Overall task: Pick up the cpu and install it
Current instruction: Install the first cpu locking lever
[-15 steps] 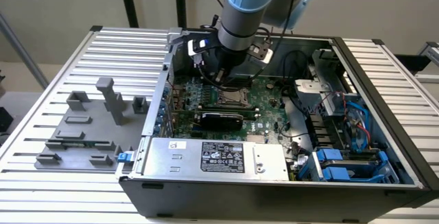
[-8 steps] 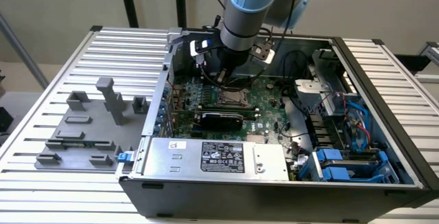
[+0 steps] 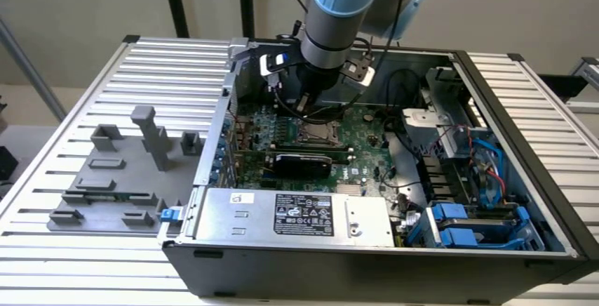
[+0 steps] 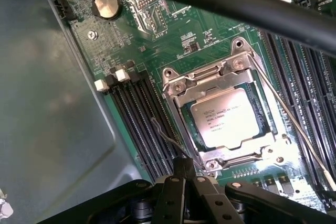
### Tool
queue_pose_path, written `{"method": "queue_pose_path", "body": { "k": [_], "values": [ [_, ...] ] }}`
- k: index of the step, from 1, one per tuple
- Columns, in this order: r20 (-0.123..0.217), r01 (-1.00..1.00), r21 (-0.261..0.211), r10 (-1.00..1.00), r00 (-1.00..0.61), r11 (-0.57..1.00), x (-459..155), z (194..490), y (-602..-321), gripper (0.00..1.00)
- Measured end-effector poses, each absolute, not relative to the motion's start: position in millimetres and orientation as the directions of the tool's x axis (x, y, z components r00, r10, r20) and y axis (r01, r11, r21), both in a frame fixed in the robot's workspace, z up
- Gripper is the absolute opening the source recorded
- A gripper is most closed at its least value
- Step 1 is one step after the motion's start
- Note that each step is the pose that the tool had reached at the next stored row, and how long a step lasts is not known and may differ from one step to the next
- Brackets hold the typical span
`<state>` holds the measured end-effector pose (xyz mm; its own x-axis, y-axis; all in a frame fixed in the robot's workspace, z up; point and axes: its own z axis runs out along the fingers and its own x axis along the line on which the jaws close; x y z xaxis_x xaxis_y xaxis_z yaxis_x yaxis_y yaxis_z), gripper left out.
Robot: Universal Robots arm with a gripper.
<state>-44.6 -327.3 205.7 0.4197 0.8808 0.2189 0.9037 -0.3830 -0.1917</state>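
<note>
1. I see a slatted metal worktop (image 3: pixel 84 74) carrying an open computer case (image 3: pixel 374 264) lying on its side, its inside facing up.
2. My robot arm (image 3: pixel 339 11) reaches down into the case from above, over the far part of the green circuit board (image 3: pixel 360 137).
3. On the worktop, to the exterior view's left of the case, stands a cluster of grey plastic blocks (image 3: pixel 126 173).
4. A silver power supply box (image 3: pixel 290 215) with a black label sits along the near wall of the case, with blue drive brackets (image 3: pixel 459 225) to the exterior view's right.
5. My gripper (image 4: pixel 184 169) hangs just above the board, close beside the metal socket frame (image 4: pixel 220 119). The dark fingers (image 4: pixel 184 167) look closed together at the tips with nothing between them.
6. The cpu (image 4: pixel 228 115), a small square chip with a silvery printed top, lies flat inside the socket frame. A thin wire lever (image 4: pixel 294 121) runs along one side of the frame.
7. A round coin battery (image 4: pixel 106 3) sits on the board, well apart from the socket.
</note>
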Motion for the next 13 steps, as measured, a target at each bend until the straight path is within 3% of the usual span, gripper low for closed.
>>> {"method": "queue_pose_path", "body": {
  "k": [13],
  "values": [
    [0.217, 0.902, -0.195, 0.88, 0.423, -0.386, -37.8, 201.3, -326.8, 0.11]
  ]
}}
